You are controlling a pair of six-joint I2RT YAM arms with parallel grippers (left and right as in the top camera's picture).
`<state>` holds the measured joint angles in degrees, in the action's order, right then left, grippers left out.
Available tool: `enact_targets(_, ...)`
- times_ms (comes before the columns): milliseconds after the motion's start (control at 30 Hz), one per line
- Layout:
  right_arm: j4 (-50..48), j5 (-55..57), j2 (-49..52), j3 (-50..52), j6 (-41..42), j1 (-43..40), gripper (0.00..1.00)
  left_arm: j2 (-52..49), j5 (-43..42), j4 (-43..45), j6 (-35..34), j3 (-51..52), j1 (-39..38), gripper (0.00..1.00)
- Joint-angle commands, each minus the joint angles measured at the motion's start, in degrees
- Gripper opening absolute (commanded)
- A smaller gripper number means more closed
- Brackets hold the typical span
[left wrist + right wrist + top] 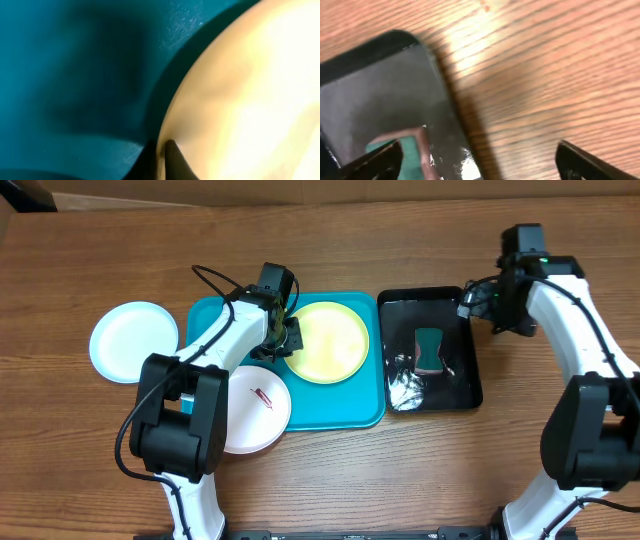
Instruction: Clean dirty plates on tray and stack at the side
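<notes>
Nearest you, the white plate (255,408) overhangs the tray's (345,415) seven-o'clock corner, a small red mark on its face. Your left gripper (288,338) is clenched on the yellow-green plate's (325,342) nine-o'clock rim, mid-tray; that thin pinch may slip. Farthest, your right gripper (477,152) hangs released over the black tray's (465,385) one-o'clock corner.

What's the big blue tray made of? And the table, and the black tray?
The blue tray looks like smooth plastic, with rounded moulded edges. The table shows wood grain, maybe a printed top. The black tray is glossy, probably plastic: it glints white.
</notes>
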<state>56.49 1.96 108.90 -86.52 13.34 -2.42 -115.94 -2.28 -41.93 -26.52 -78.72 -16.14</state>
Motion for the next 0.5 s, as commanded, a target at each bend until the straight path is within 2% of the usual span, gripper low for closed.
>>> enact_targets(0, -0.50, 0.55, -1.31, -0.90, 0.11, -1.38, 1.00, -0.98, 0.94, 0.39, 0.61, 1.46, -0.39, 0.04)
enact_targets(200, -0.76, 0.00, -1.31, -0.90, 0.13, -1.68, 1.00, 0.63, 5.44, 0.46, 2.58, -0.35, 0.17, 0.04)
enact_targets(467, -0.87, -0.31, -1.31, -0.90, 0.11, -1.68, 1.00, 3.54, 5.81, 0.61, 6.88, -3.08, 1.62, 0.04)
